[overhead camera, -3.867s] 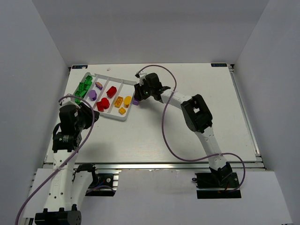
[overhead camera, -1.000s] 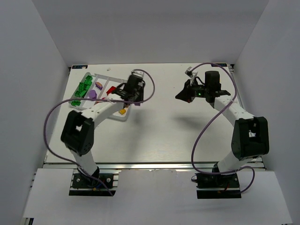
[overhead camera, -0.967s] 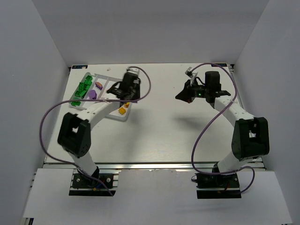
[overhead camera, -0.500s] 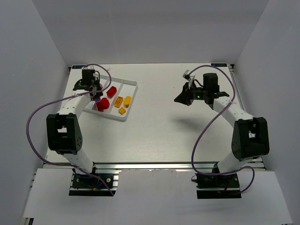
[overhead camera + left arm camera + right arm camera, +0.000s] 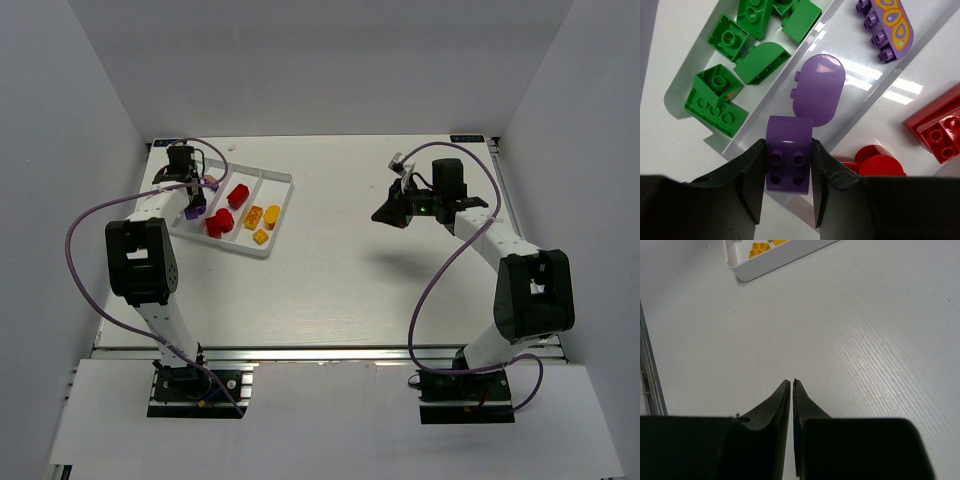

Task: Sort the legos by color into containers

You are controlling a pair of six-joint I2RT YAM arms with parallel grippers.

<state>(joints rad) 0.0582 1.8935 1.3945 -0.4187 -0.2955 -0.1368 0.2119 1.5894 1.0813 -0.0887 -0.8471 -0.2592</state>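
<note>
1. Since half a sec ago the left arm has moved only a little, still over the tray's far-left end; right arm barely shifted.
2. Nearest on the tray, top view: three yellow legos (image 5: 255, 216) in the rightmost lane, by the near corner.
3. Right gripper (image 5: 791, 383) hangs well apart from the tray, over bare desk (image 5: 380, 290). Fingers all but pressed together, hairline slit, nothing btwn them.
4. Red legos (image 5: 220, 222) sit in the next lane leftward.
5. Left gripper (image 5: 787, 150) is pinching a purple lego (image 5: 788, 167) by its sides, studs facing the wrist cam, above the near end of the purple lane.
6. Just past it, a smooth purple oval (image 5: 818, 90) lies in the same lane; can't tell if the two touch. Further along is a studded purple piece (image 5: 888, 25) w/ yellow print.
7. Far-left lane: green legos (image 5: 730, 40), jumbled together.
</note>
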